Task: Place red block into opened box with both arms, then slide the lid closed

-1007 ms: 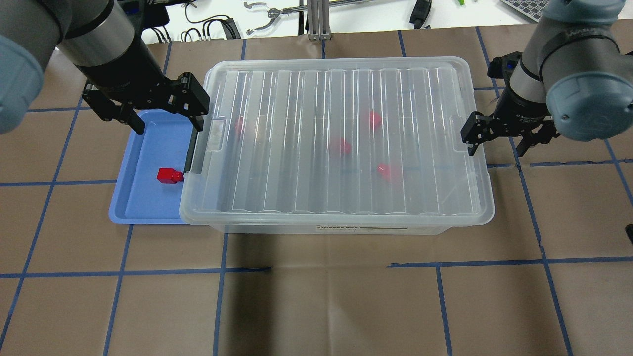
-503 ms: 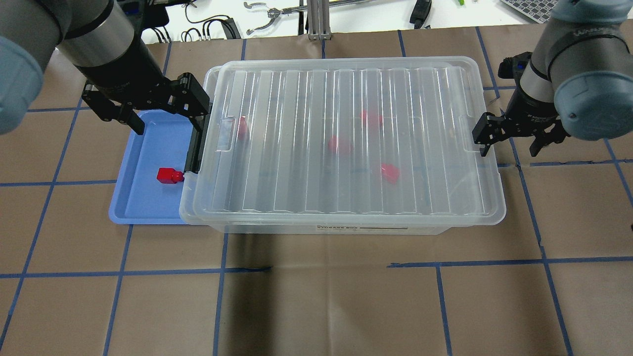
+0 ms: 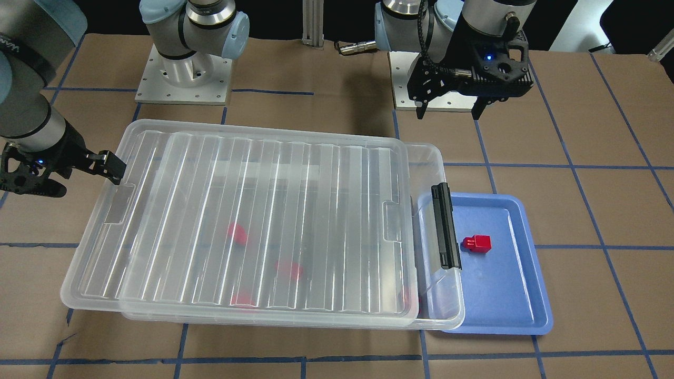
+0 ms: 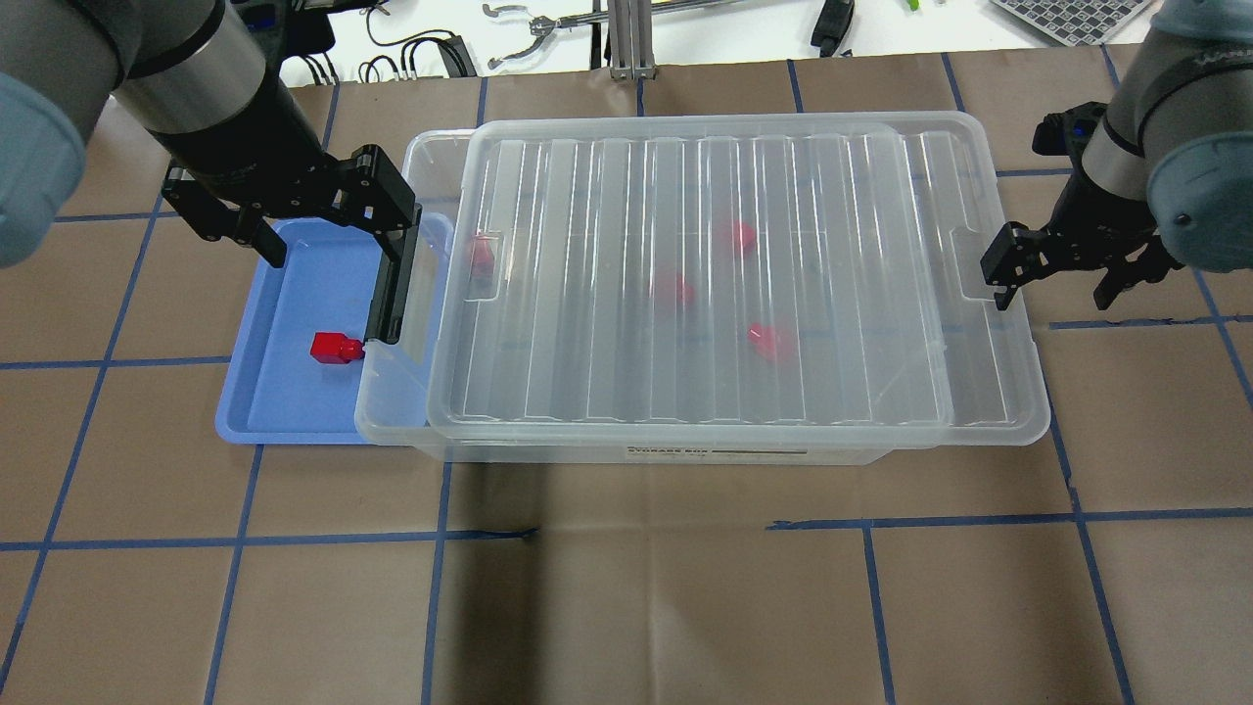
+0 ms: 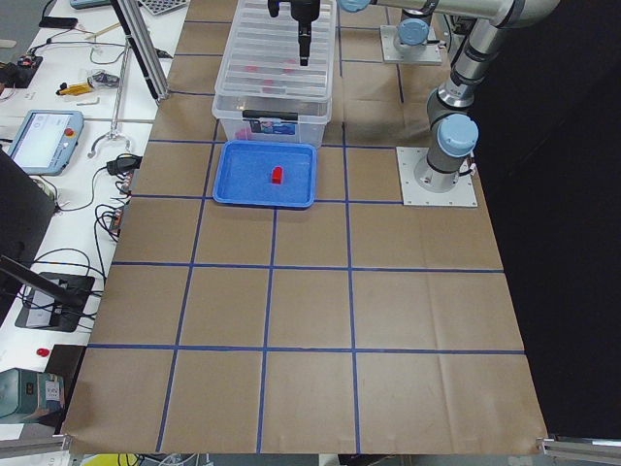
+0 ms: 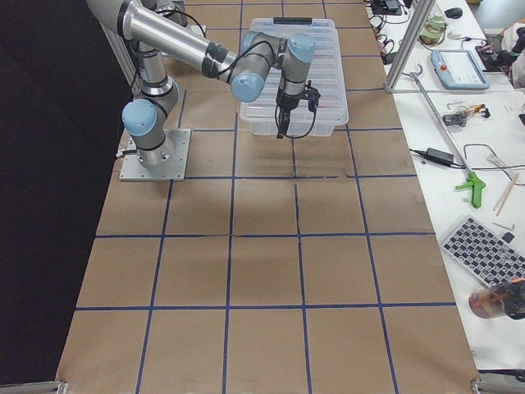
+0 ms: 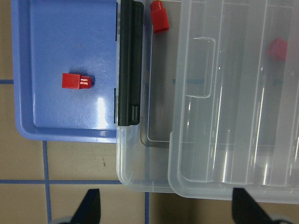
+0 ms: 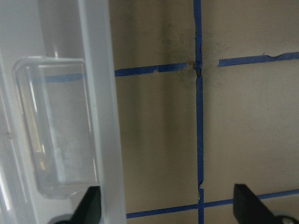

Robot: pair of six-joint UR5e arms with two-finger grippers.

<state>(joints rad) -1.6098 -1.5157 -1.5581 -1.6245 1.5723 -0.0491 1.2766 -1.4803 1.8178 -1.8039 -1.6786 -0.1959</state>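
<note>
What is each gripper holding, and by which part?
Nothing: left gripper and right gripper are open, the right by the clear ribbed plastic lid.

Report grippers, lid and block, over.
Left gripper open above box latch end. Right gripper open at lid edge. Lid offset, latch end uncovered. Red block on blue tray, not boxed.
</note>
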